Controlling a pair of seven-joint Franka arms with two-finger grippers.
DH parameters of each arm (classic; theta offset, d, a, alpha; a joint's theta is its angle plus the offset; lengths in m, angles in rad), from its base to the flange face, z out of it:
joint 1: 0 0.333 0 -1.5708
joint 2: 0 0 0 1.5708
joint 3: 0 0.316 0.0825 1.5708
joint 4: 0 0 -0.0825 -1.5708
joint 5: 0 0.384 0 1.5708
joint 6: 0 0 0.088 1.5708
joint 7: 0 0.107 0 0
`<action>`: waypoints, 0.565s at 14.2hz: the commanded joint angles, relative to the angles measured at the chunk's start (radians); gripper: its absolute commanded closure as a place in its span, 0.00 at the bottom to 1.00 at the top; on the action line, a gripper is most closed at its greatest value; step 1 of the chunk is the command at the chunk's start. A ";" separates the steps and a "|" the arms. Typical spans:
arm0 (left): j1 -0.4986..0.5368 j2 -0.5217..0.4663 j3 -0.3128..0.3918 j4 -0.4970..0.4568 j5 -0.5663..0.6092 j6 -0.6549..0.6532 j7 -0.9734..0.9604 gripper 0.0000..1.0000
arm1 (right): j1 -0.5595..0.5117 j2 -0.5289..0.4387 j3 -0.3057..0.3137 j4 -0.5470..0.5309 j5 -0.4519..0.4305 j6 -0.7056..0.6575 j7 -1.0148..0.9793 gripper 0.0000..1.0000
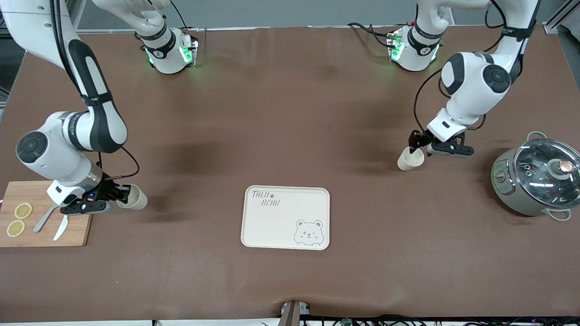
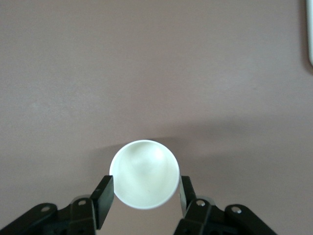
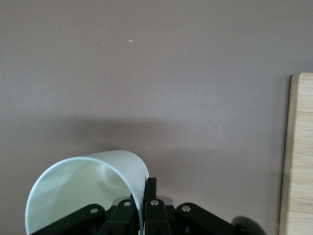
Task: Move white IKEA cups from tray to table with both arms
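One white cup [image 1: 410, 159] stands on the brown table toward the left arm's end, beside the pot. My left gripper [image 1: 413, 146] is open above it. In the left wrist view the cup's round mouth [image 2: 144, 171] sits between the two fingers [image 2: 102, 196] of that gripper [image 2: 145, 190], open, with a thin gap on one side. The other white cup [image 1: 134, 197] is tilted over the table beside the cutting board. My right gripper [image 1: 121, 194] is shut on its wall. In the right wrist view the right gripper [image 3: 146, 185] pinches the cup's [image 3: 83, 191] rim, one finger inside and one outside.
A cream tray [image 1: 281, 222] with a bear print lies mid-table, nearer the front camera than both cups. A grey-green pot [image 1: 537, 176] with a glass lid stands at the left arm's end. A wooden cutting board [image 1: 45, 233] with lemon slices [image 1: 22, 210] and cutlery [image 1: 61, 227] lies at the right arm's end.
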 commanded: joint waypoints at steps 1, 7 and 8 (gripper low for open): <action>0.020 -0.040 -0.007 0.048 -0.003 -0.095 -0.002 0.25 | -0.015 0.019 0.019 -0.018 0.016 0.047 -0.002 1.00; 0.042 -0.037 -0.007 0.100 0.034 -0.098 -0.053 0.00 | -0.012 0.054 0.020 -0.026 0.025 0.097 0.000 1.00; 0.045 -0.035 -0.007 0.108 0.055 -0.098 -0.056 0.00 | -0.012 0.056 0.022 -0.026 0.025 0.104 0.000 1.00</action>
